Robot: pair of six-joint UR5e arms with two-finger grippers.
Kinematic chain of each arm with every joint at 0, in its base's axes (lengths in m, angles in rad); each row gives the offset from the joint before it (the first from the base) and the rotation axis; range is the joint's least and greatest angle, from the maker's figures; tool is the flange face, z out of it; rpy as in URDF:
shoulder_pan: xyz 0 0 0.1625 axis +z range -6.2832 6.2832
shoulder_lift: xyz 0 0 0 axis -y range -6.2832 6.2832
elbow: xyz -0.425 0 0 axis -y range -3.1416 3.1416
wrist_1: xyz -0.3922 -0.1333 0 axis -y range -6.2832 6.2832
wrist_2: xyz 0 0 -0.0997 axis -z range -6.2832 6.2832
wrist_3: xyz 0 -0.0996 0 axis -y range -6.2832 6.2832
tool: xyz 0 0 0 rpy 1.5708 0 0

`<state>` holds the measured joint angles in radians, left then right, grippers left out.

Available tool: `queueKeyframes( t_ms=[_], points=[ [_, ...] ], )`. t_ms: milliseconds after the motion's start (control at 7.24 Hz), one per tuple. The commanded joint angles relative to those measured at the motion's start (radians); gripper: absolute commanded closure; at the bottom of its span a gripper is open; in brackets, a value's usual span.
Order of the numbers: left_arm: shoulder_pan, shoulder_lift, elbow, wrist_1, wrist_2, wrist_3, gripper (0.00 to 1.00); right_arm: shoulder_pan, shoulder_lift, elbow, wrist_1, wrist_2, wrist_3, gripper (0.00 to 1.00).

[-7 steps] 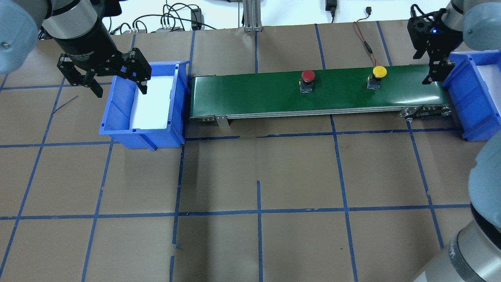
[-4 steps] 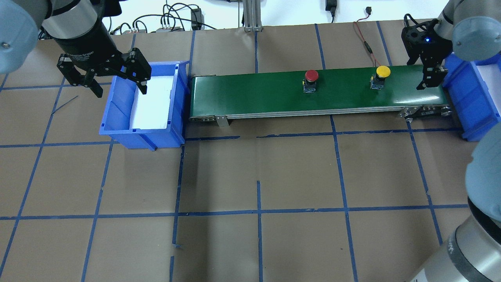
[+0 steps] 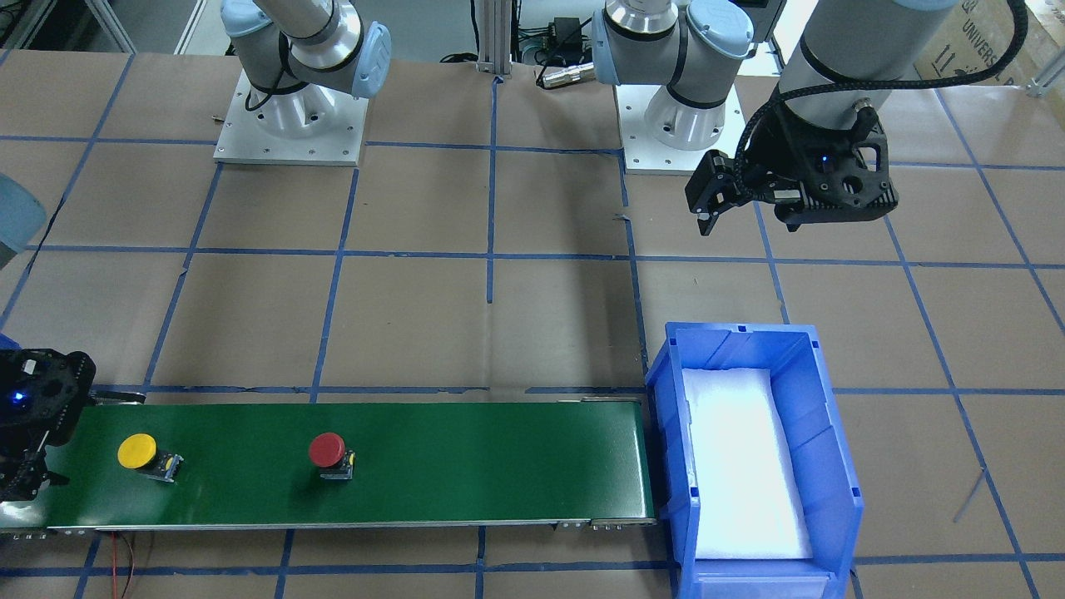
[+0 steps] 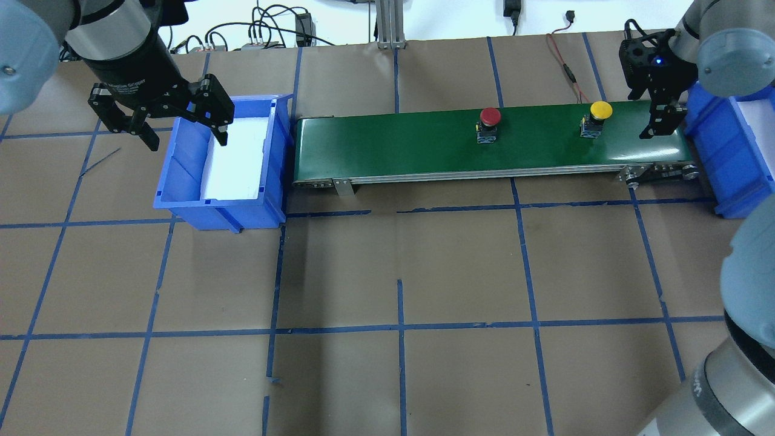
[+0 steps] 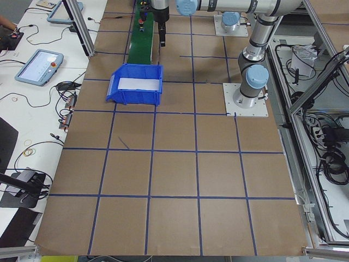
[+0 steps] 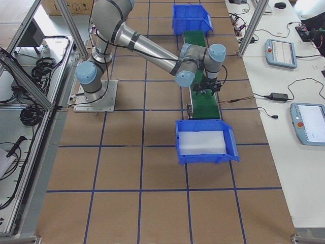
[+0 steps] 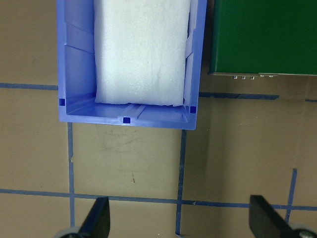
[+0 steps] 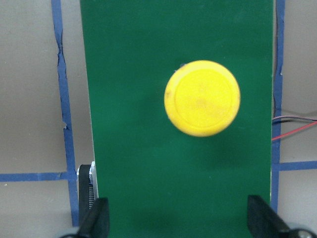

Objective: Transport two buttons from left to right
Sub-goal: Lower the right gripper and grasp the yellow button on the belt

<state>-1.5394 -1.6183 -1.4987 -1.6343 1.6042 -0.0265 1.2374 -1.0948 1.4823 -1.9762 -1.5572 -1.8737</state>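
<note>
The yellow button (image 4: 600,111) stands near the right end of the green conveyor belt (image 4: 393,145). The red button (image 4: 489,118) stands on the belt left of it. In the front-facing view the yellow button (image 3: 138,452) and red button (image 3: 328,451) stand upright. My right gripper (image 4: 659,121) is open and empty over the belt's right end, just right of the yellow button. Its wrist view shows the yellow cap (image 8: 202,97) ahead of the open fingers (image 8: 96,218). My left gripper (image 4: 184,136) is open and empty above the left blue bin (image 4: 181,158).
A second blue bin (image 4: 714,142) stands at the belt's right end, under my right arm. Both bins hold white foam padding (image 7: 141,49). A red wire (image 4: 568,68) and cables lie behind the belt. Blue tape lines mark the brown table.
Both buttons have moved to the right along the belt. My right gripper has barely moved over the belt's end. My left gripper has not moved.
</note>
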Motion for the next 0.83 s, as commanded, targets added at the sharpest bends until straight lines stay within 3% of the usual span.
queueKeyframes(
  t_ms=[0, 690],
  points=[
    [-0.001, 0.0, 0.0, 0.001, -0.001, 0.0, 0.0, 0.008, -0.002, 0.003, 0.0, 0.006, 0.01, 0.03],
    [0.001, 0.0, 0.0, -0.001, 0.0, 0.0, 0.0, 0.043, 0.004, -0.004, -0.004, 0.019, 0.01, 0.05]
  ],
)
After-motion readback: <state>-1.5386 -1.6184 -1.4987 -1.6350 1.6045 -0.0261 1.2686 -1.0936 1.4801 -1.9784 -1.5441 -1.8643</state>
